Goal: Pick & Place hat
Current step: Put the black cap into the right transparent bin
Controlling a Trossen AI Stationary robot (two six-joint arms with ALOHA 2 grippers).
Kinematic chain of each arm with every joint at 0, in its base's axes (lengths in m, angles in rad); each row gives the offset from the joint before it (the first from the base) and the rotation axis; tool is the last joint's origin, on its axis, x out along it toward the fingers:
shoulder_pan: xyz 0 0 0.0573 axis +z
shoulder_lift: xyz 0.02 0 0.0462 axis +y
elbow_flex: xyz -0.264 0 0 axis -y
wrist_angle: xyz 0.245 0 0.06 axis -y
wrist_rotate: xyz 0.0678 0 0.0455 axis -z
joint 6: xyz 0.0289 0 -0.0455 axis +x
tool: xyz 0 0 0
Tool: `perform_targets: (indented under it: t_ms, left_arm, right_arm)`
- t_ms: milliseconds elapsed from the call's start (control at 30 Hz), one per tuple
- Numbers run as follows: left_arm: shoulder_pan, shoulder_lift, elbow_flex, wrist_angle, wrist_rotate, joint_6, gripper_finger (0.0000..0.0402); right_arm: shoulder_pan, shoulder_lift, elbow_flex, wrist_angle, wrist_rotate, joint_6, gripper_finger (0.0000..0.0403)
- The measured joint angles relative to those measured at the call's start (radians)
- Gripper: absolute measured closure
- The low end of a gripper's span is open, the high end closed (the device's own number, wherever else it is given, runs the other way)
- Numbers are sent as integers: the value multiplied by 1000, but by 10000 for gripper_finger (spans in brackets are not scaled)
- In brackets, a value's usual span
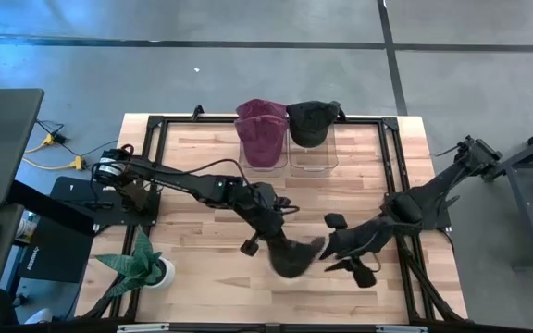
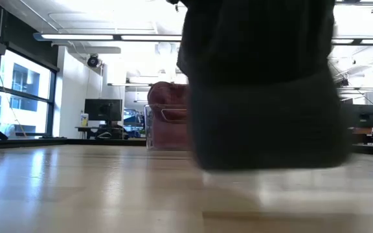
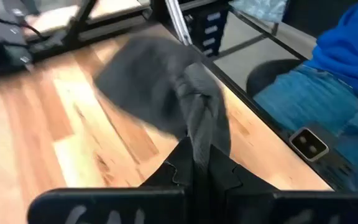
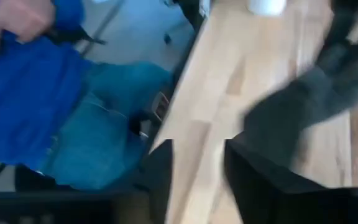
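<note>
A dark grey hat [image 1: 296, 259] is near the middle of the table's near half, and my left gripper [image 1: 280, 242] is shut on it. In the low view the hat [image 2: 264, 97] fills the centre, its lower edge just above the wood. In the left wrist view it [image 3: 148, 81] spreads out beyond the gripper [image 3: 199, 171]. My right gripper [image 1: 350, 248] is open just right of the hat. In its wrist view the hat [image 4: 309, 106] lies off to one side of the gripper [image 4: 197, 168], not between the fingers. My left gripper pinches a bunched fold of the hat's grey fabric [image 3: 199, 134] between its two shut fingers, coming slanting down from the table's left and far side. The rest of the hat spreads past the fingertips above the table. In the low view it seems lifted just clear.
Two clear bins stand at the far edge: a maroon hat [image 1: 259, 129] sits on the left one, a black hat [image 1: 313, 120] on the right one. A potted plant [image 1: 142, 268] stands at the near left corner. A person in blue [image 4: 36, 93] stands beyond the near edge.
</note>
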Motion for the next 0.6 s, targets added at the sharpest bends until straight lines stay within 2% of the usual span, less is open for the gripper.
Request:
perform_targets:
  t_ms: [100, 233, 333, 433, 600]
  left_arm:
    - [2, 0, 26, -16, -5, 5, 398]
    - [2, 0, 40, -20, -24, 17, 400]
    - [1, 0, 40, -23, -26, 26, 400]
    - [1, 0, 40, -22, -24, 28, 400]
    - [2, 0, 40, -22, -18, 29, 400]
  right_arm:
    - [0, -34, 0, 29, -6, -19, 226]
    - [-15, -43, 0, -22, 149, -8, 151]
    - [-54, -41, -47, -22, 176, -3, 111]
    - [-104, -40, -106, 0, 145, -31, 90]
    - [-200, -40, -196, 147, 28, -172, 85]
